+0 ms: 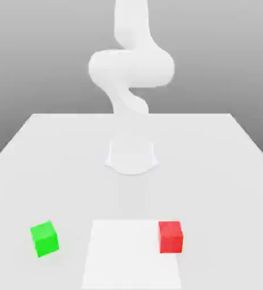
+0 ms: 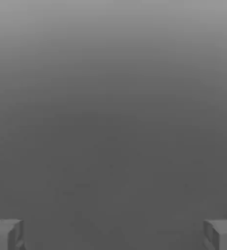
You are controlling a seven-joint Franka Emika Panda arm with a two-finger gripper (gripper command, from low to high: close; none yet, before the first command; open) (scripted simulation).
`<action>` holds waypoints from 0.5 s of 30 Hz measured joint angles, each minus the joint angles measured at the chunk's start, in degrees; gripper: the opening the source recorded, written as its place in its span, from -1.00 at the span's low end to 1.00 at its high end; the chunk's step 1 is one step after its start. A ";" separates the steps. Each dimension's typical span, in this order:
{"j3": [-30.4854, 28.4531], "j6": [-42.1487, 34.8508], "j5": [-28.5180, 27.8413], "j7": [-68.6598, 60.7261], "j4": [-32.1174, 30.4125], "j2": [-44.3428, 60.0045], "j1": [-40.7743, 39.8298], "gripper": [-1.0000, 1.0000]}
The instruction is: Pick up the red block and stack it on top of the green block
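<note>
fingers (image 2: 7, 234) apart, one tip at each lower corner of the hand view, plain grey ground between them, nothing gripped. exterior view: white arm (image 1: 131, 68) rises at upper centre, its base on the tabletop (image 1: 213, 164). red block (image 1: 170, 236) sits lower right of centre, at the right edge of a paler square patch (image 1: 128, 255). green block (image 1: 44, 238) lies lower left, well apart from red, turned slightly. open tabletop all round both blocks; far edge runs across mid-frame.
</note>
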 joint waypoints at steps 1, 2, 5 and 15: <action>0.01 1.34 0.71 0.00 -1.24 2.41 0.54 0.00; -0.06 2.58 1.19 0.13 -2.40 4.67 1.19 0.00; 0.36 6.18 2.79 0.37 -5.76 11.09 2.57 0.00; 4.27 18.01 3.86 4.17 -16.76 31.90 5.39 0.00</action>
